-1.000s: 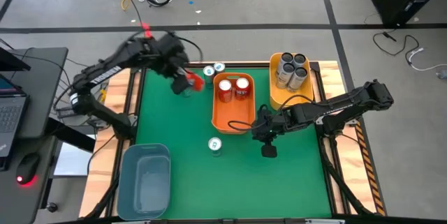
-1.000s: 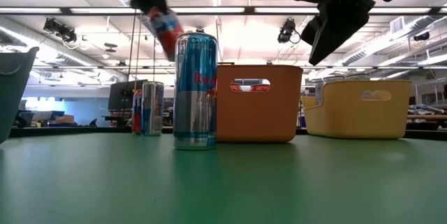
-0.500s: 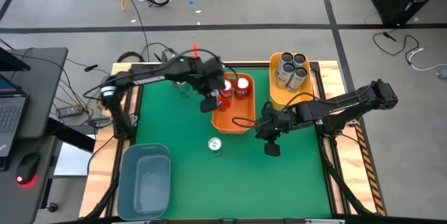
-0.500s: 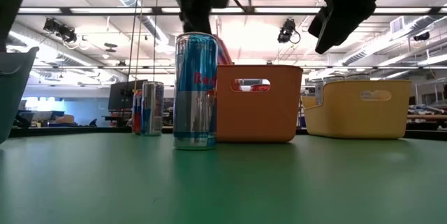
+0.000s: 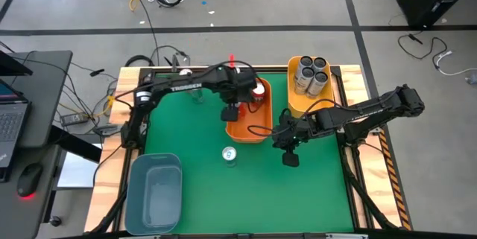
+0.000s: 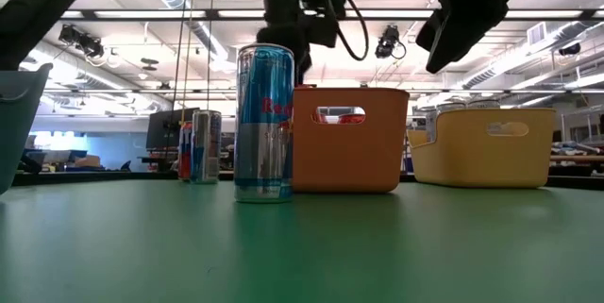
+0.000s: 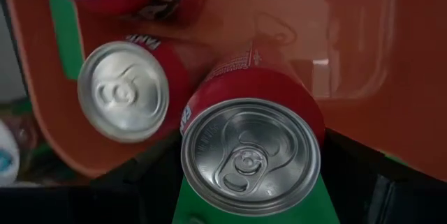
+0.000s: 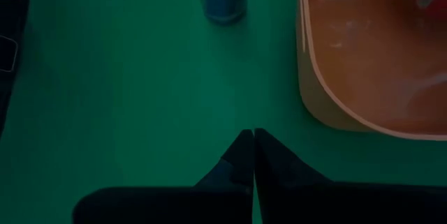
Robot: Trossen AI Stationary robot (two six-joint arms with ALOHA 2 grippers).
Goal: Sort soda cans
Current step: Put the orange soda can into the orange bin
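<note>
Carrying a red can [image 7: 251, 151], left gripper [image 5: 232, 109] has swung over the orange bin [image 5: 257, 131], drop imminent; right gripper [image 5: 287, 158] closed, empty.

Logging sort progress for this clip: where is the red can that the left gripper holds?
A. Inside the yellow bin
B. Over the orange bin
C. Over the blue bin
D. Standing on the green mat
B: the left gripper holds the red can above the orange bin, where other red cans already stand.
</note>
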